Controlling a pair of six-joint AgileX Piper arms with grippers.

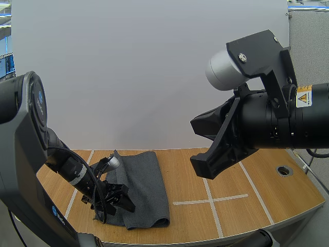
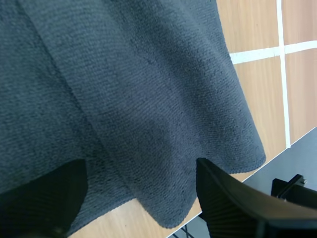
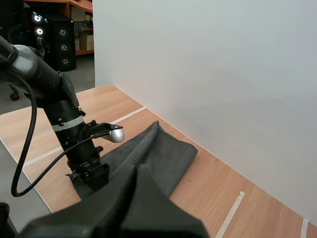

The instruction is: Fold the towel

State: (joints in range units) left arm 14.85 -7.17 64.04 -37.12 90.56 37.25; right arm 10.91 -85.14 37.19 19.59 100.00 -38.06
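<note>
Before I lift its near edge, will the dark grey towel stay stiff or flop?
Probably floppy: the dark grey fabric towel lies in soft ridges with a wavy edge. It looks thin, so it should drape from the open left gripper. Its coarse weave likely resists slipping on the wooden table.

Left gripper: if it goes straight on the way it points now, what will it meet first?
Most likely the towel: the open left gripper points down at it near its edge, with the table beneath. The gap between them is unclear.

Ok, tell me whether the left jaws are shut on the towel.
No, the left jaws stand apart over the towel, pinching nothing between them.
</note>
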